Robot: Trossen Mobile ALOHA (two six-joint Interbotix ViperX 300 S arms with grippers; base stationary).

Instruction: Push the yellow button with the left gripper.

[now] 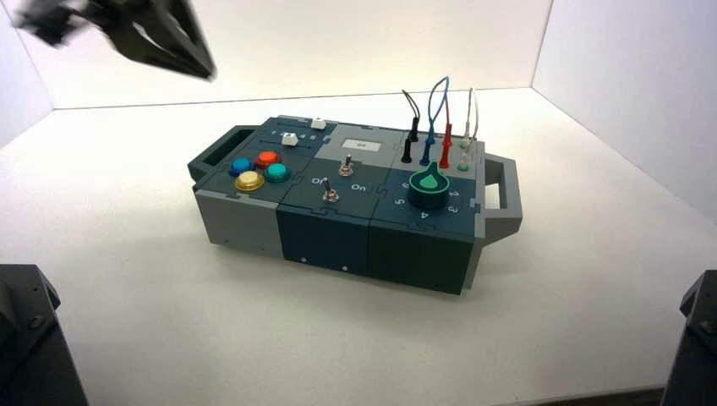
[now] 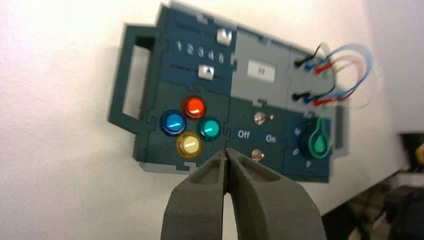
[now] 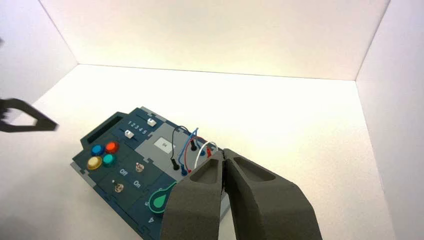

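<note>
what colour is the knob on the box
Teal green pointer on a dark base; the knob shows best in the high view.

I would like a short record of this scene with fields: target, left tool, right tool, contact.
target: small round amber-yellow dome button, nearest of four coloured buttons on the dark teal box
left tool: black claw of the left arm, shut, high above and left of the box
right tool: grey claw of the right arm, shut, raised off to the front right of the box
contact: none yet
</note>
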